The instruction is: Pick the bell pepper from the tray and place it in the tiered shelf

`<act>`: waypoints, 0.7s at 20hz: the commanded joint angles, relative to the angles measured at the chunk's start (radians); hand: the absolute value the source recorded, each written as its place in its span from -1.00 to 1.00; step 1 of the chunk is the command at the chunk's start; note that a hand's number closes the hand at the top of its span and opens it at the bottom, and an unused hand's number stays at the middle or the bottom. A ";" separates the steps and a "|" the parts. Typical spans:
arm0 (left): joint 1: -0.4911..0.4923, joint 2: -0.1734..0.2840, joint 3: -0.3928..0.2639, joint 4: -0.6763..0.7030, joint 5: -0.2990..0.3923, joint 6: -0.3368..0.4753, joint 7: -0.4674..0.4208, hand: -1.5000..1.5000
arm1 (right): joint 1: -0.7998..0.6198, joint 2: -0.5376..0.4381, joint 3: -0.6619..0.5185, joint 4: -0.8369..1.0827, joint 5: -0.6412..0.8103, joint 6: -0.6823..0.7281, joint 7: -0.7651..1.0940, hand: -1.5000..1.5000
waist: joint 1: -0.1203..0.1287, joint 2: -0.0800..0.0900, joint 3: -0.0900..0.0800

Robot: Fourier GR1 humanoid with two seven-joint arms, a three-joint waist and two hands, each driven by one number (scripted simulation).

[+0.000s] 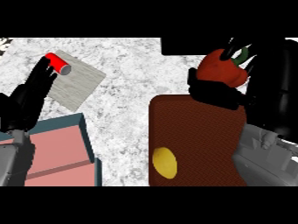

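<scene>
On speckled counter (125, 109), brown tray (196, 140), right hand (219, 94) fingers curled round bell pepper (222, 70)

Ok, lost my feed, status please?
Right hand shut on bell pepper, lifted past the tray. Left hand open by red can. Nothing blocking.

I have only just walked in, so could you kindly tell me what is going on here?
The robot's right hand is curled round a red bell pepper, holding it up beyond the far edge of the dark red tray. A yellow lemon-like fruit lies on the tray. The left hand rests open by a small red can on a grey board.
</scene>
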 commanded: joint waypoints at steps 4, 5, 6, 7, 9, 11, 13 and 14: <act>0.056 -0.018 -0.017 -0.042 0.005 -0.016 0.012 0.00 | -0.006 -0.119 -0.218 -0.062 -0.057 0.184 0.059 1.00 | 0.002 0.002 -0.004; 0.042 -0.039 -0.028 0.007 -0.031 0.013 -0.020 0.00 | -0.024 -0.117 -0.235 -0.052 -0.055 0.176 0.060 1.00 | 0.001 0.005 -0.004; 0.018 -0.007 0.005 -0.001 0.006 -0.014 0.012 0.00 | 0.026 -0.153 -0.284 -0.075 -0.099 0.182 0.014 1.00 | -0.002 0.005 -0.004; 0.005 -0.037 -0.026 -0.013 -0.011 0.009 0.036 0.00 | 0.010 -0.161 -0.311 -0.073 -0.123 0.205 0.015 1.00 | -0.001 0.004 -0.004; 0.082 -0.018 0.005 -0.032 0.016 -0.028 -0.005 0.00 | 0.037 -0.199 -0.408 -0.087 -0.171 0.185 -0.021 1.00 | 0.003 0.004 -0.004; 0.011 0.000 0.025 0.051 0.014 -0.046 -0.041 0.00 | 0.115 -0.186 -0.441 -0.107 -0.194 0.123 -0.067 1.00 | 0.000 0.007 -0.004; -0.014 -0.027 -0.003 0.019 -0.008 0.001 0.040 0.00 | 0.177 -0.235 -0.512 -0.114 -0.241 0.135 -0.130 1.00 | -0.001 0.006 -0.003; 0.028 -0.038 -0.018 -0.013 -0.007 -0.020 -0.002 0.00 | 0.202 -0.249 -0.539 -0.096 -0.240 0.101 -0.169 1.00 | 0.004 0.006 -0.003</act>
